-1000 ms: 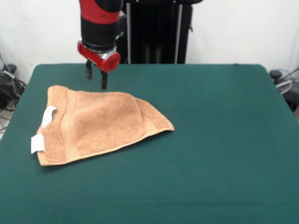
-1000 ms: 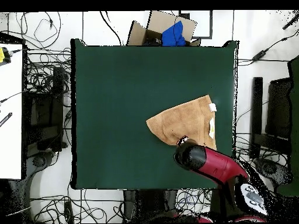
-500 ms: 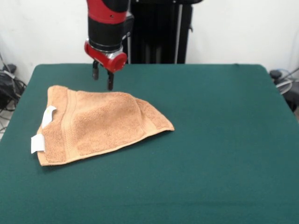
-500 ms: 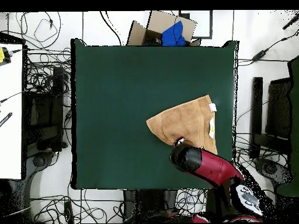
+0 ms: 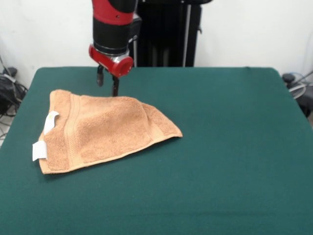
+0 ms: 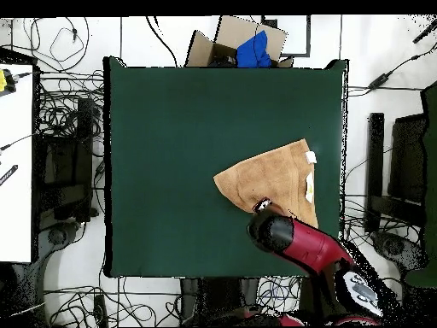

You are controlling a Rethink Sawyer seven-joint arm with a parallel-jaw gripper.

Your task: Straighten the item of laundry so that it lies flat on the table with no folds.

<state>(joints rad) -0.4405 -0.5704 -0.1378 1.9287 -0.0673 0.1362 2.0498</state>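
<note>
The item of laundry [image 5: 105,131], a peach-orange terry towel, lies folded over on the table [image 5: 220,147], tapering to a point at its right end. A white tag [image 5: 39,150] sticks out at its left edge. In the overhead view the item of laundry [image 6: 273,179] sits toward the right side of the table [image 6: 171,154]. My gripper [image 5: 107,84] hangs open just above the towel's far edge, both dark fingers pointing down, nothing between them. In the overhead view the red arm covers the gripper, over the towel's lower edge.
A cardboard box with blue cloth [image 6: 243,47] sits beyond the table's top edge in the overhead view. Cables and stands lie on the floor around the table. A white desk [image 6: 15,162] stands at the left.
The gripper has shifted right along the towel's far edge and dropped slightly closer to it. The towel has not moved.
</note>
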